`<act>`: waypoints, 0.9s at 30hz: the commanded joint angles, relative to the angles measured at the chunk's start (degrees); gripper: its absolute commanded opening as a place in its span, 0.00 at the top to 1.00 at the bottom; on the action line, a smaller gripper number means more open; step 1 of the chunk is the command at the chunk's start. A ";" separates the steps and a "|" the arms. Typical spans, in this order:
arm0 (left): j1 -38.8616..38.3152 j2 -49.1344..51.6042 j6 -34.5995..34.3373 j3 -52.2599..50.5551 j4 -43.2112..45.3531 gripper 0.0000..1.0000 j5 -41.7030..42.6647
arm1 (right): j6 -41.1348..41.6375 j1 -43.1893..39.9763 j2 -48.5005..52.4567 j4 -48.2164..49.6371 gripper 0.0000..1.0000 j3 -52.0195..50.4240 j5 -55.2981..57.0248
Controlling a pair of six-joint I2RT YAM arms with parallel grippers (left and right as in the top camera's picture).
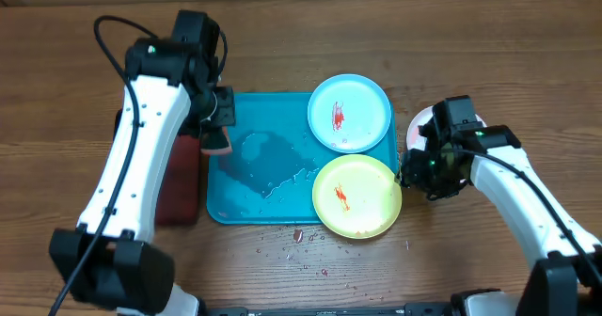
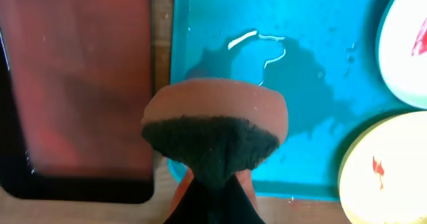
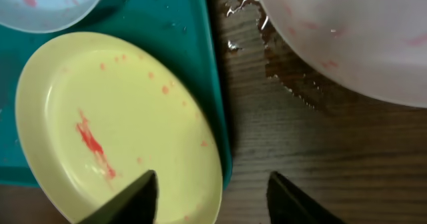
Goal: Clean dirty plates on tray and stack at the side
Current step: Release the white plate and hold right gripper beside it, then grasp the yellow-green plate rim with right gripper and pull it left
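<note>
The teal tray (image 1: 263, 180) holds the light blue plate (image 1: 349, 113) at its far right and the light green plate (image 1: 356, 196) at its near right. Both have red smears. The white plate (image 1: 419, 128) lies on the table right of the tray, mostly hidden under my right arm. My left gripper (image 1: 219, 118) is shut on a pink sponge with a dark scrub face (image 2: 213, 107), held over the tray's left edge (image 2: 180, 64). My right gripper (image 3: 217, 201) is open and straddles the green plate's right rim (image 3: 113, 131). The white plate (image 3: 347, 37) lies just beyond it.
A smaller black tray with a red inside (image 1: 177, 184) lies against the teal tray's left side. A water puddle (image 1: 268, 161) covers the tray's middle. Red crumbs (image 1: 296, 239) lie on the wood in front of the tray. Wet spots (image 3: 287, 77) mark the table beside the white plate.
</note>
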 commanded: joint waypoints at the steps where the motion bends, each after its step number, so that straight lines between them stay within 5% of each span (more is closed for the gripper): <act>1: 0.00 -9.86 -1.40 -4.81 5.31 0.96 -1.03 | -0.24 0.33 1.81 1.07 0.56 -0.28 1.51; 5: 0.00 -14.80 -1.01 -10.69 11.32 0.96 -1.16 | -0.24 0.35 3.78 1.64 0.66 -0.28 1.44; 19: 0.02 -15.50 -0.02 -18.97 17.03 0.96 -0.31 | -1.73 1.55 4.11 5.84 0.75 -5.79 -0.70; 27: 0.02 -15.50 0.39 -18.97 16.98 0.96 -0.31 | -1.70 1.55 4.11 5.86 0.96 -5.95 -3.06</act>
